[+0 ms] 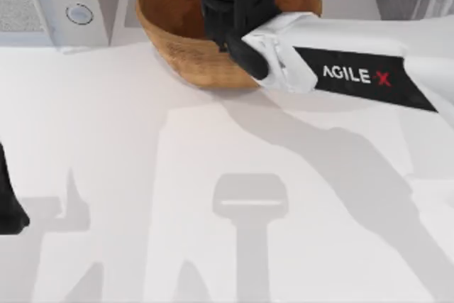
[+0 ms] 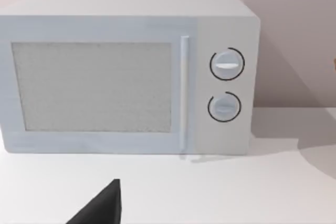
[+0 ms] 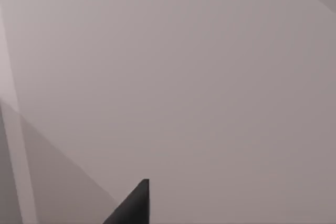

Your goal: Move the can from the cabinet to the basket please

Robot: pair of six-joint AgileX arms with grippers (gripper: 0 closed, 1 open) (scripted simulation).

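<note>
Woven wicker basket [image 1: 184, 47] – right gripper [image 1: 234, 5] over bowl, grip state unclear

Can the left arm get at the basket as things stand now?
Probably not easily. The left arm sits at the table's left edge, far from the basket, and the right arm already reaches over the basket's bowl, so the two could collide there.

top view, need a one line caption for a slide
Right arm reaches across the table over the wicker basket, white microwave at the back left, left arm parked at the left edge.
</note>
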